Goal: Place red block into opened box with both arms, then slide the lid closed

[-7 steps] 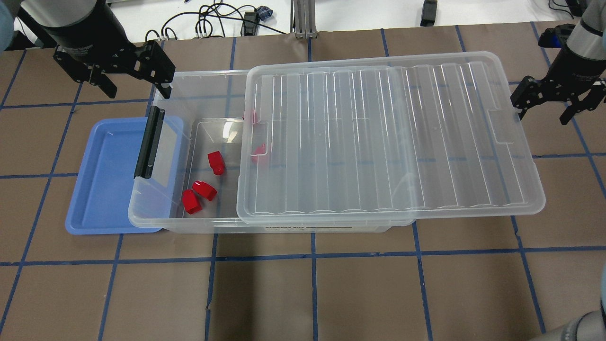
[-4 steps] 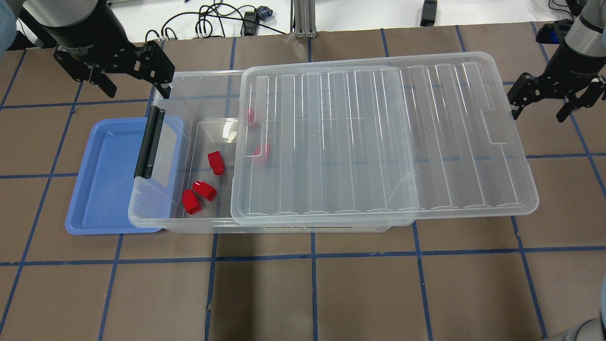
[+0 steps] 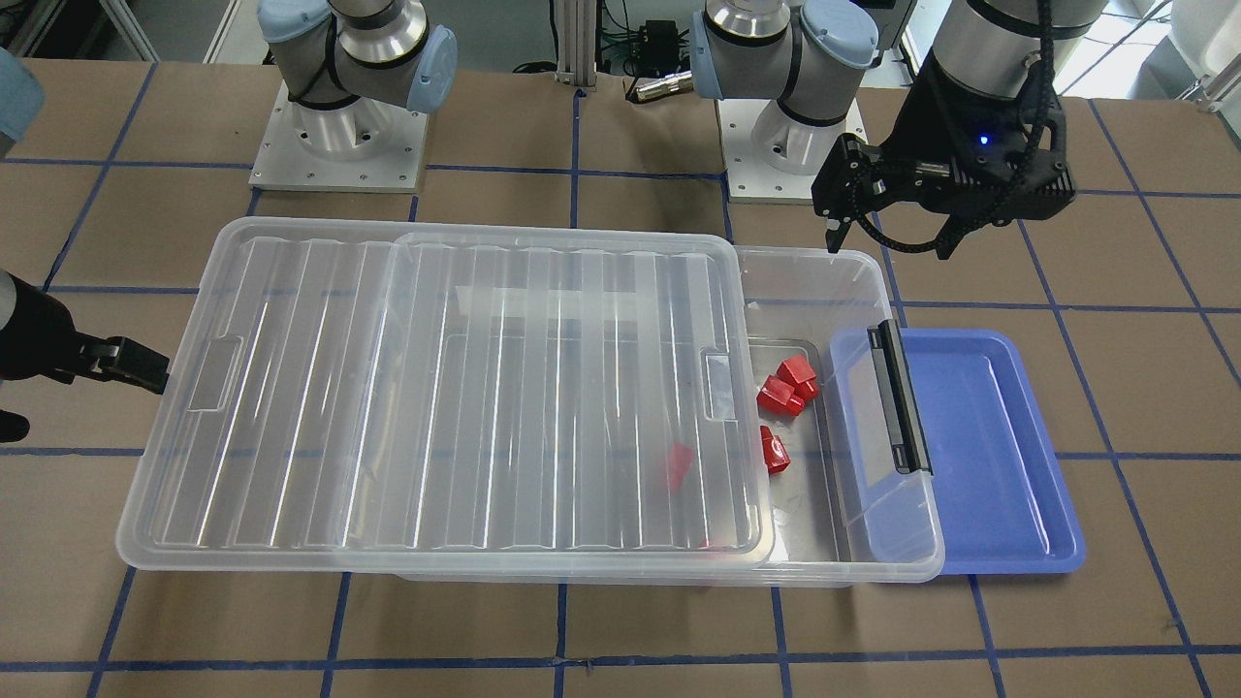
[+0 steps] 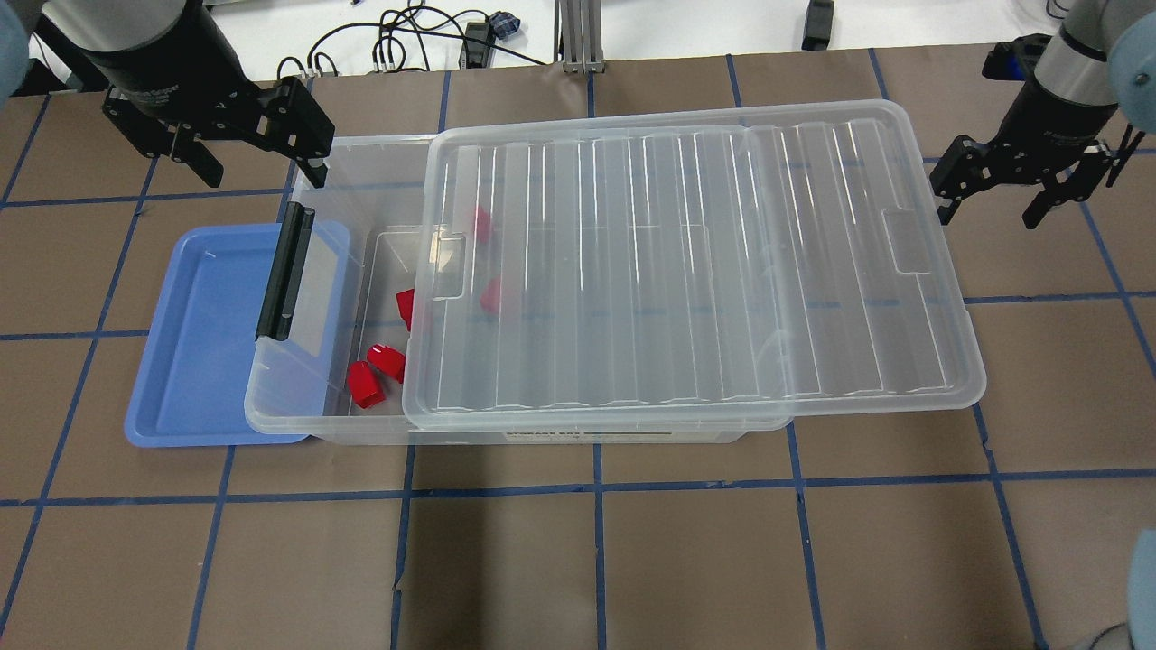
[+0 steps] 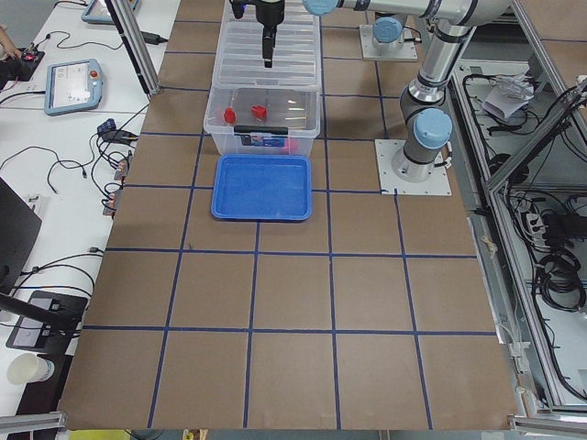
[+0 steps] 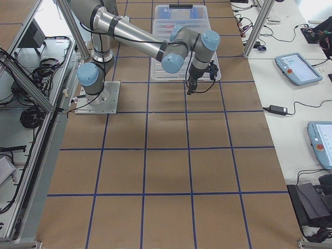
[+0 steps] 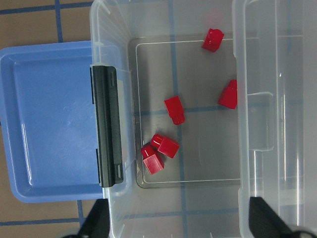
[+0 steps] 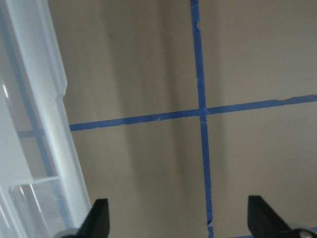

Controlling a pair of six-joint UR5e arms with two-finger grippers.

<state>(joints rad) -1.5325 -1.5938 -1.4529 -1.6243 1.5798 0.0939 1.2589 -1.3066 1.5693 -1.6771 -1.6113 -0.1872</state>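
Observation:
The clear box lies mid-table with its black latch bar at the left end. The ribbed lid covers most of it and overhangs the right end. Several red blocks lie on the box floor. Two show in the uncovered left part, one is half under the lid's edge, and others show through the lid. My right gripper is open, with one finger against the lid's right edge. My left gripper hangs open and holds nothing above the box's far left corner.
A blue tray lies beside the box's left end and reaches out to the left. Cables and a metal post stand beyond the far table edge. Brown table with blue tape lines stretches in front of the box.
The lid has slid left over the box and now half covers a third block. My right gripper has moved left with it. The left arm has not moved.

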